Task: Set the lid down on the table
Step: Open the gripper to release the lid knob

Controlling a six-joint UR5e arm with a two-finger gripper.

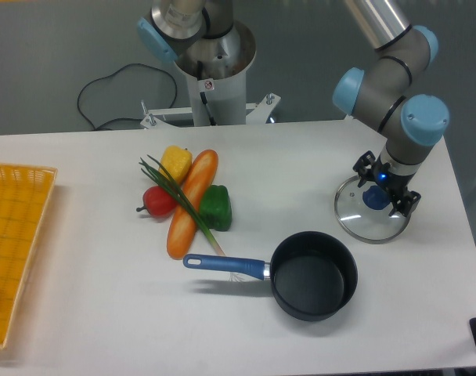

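Now | lid (369, 218): clear glass, blue knob | flat on table (301, 168)

Robotics lab. Arm pedestal (214, 78) bolted behind the white counter (97, 313), black cable (105, 94) looped on grey floor left of pedestal. Toy vegetables (187, 200) on counter in front of pedestal: staged props.

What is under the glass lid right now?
Only the white table shows through the lid, which lies flat. The claw straddles its blue knob, covering part of the glass.

yellow basket (15, 235) cut off at left edge; gripper (385, 190) partly hides lid (363, 215) knob
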